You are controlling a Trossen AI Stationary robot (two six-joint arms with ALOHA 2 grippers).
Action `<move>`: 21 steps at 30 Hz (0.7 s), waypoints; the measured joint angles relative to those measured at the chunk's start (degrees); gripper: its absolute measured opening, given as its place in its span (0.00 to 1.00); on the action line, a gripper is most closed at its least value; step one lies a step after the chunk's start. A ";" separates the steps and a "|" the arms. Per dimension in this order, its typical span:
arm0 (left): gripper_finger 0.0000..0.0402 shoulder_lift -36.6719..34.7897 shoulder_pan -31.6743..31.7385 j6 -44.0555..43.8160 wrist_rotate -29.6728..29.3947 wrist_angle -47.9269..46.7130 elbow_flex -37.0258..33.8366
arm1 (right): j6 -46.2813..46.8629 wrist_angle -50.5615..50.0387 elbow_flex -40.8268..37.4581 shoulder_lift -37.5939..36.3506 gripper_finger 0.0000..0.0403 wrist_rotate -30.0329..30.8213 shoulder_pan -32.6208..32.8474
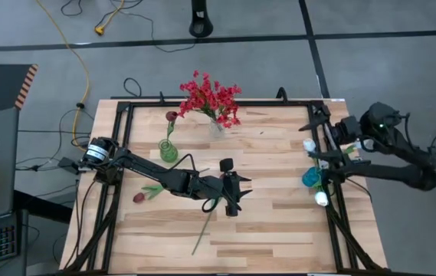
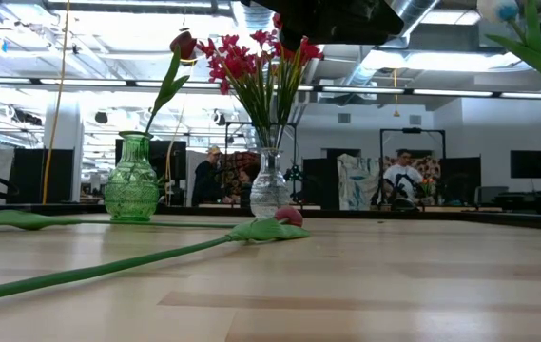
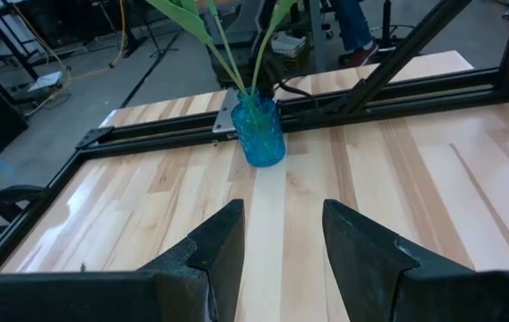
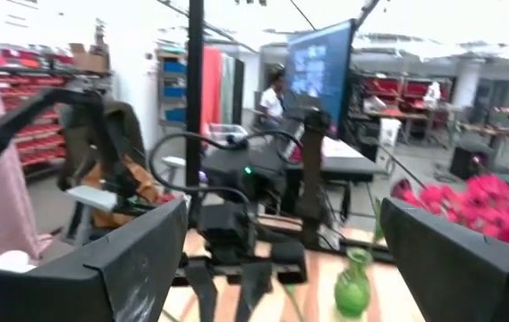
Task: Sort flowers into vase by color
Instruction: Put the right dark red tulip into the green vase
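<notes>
A wide workshop with bright ceiling lights and people seated far behind frames the pale wood table (image 1: 279,222). The left arm reaches over its middle, its tool (image 1: 233,201) hovering with fingers spread and nothing between them. The right arm moves high over the right side, its tool (image 1: 326,147) spread wide and empty.

At the far edge a clear vase (image 1: 216,127) holds the red flowers (image 1: 211,97). To its left, a green vase (image 1: 168,149) carries one maroon tulip (image 1: 171,116). At the right edge a blue vase (image 1: 312,178) holds white tulips (image 1: 321,198). A loose maroon tulip (image 1: 139,197) lies flat on the left, and another lies just below the left tool.

Sorting looks partly done. The next move probably calls for lowering the left tool over a lying stem and pinching it.
</notes>
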 joint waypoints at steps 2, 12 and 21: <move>0.35 0.00 0.00 0.00 0.08 0.00 0.00 | -0.06 0.10 0.02 0.81 0.99 1.77 2.54; 0.35 0.00 0.00 -0.02 0.09 0.00 0.00 | -1.19 3.92 0.00 9.56 0.99 10.45 15.38; 0.35 0.00 -0.14 0.00 0.02 0.50 0.00 | -1.66 6.14 0.00 14.81 0.99 21.86 24.55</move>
